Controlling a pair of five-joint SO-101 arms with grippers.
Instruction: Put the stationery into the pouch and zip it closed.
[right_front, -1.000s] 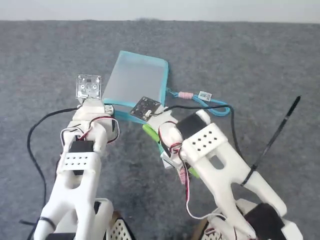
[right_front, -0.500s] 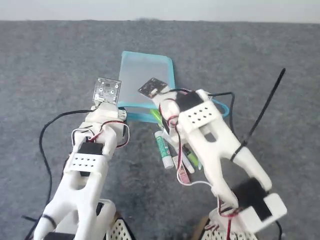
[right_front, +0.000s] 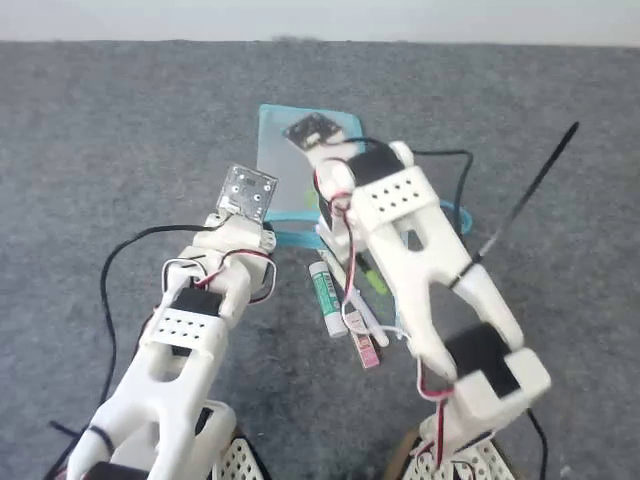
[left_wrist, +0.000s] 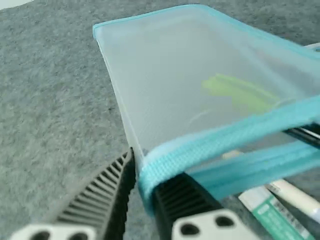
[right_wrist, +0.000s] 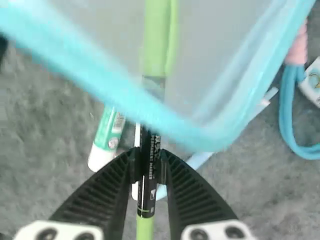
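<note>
High view: fixed, steeply down on the table (right_front: 90, 130). Wrist views: close, looking along own jaws. All share the pouch (right_front: 290, 175) mouth.

Ahead of the right gripper (right_wrist: 148, 156), the green marker (right_wrist: 156, 45) is seen partly through the pouch (right_wrist: 230, 55), and its far end is cut off by the picture's edge. The zipper edge (right_wrist: 95, 82) crossing just beyond the jaws is blurred. In the high view, the loose stationery (right_front: 328, 292) beneath that gripper's arm is partly hidden, as is the pouch's mouth.
</note>
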